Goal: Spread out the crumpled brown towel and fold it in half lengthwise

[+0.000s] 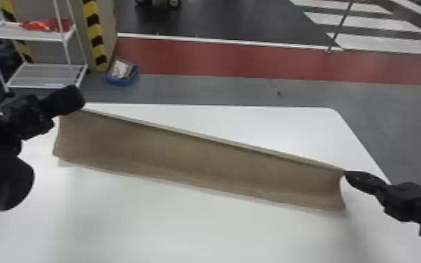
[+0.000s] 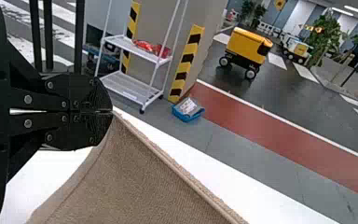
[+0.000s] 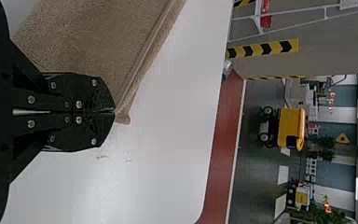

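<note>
My black left claw [image 2: 112, 112] and black right claw [image 3: 114, 111] are both closed tight, each pinching an end of the long brown cloth towel [image 1: 202, 157]. It stretches from ten o'clock to four o'clock over the smooth white table [image 1: 199, 230]. It looks light, soft and floppy, so I should hold both corners of the top edge. The table's far edge is near my ten o'clock claw; there's more room toward six o'clock.

Black arms [image 1: 0, 182], rounded black right tool [image 1: 347, 172]; round silvery screws [image 3: 31, 99]
</note>
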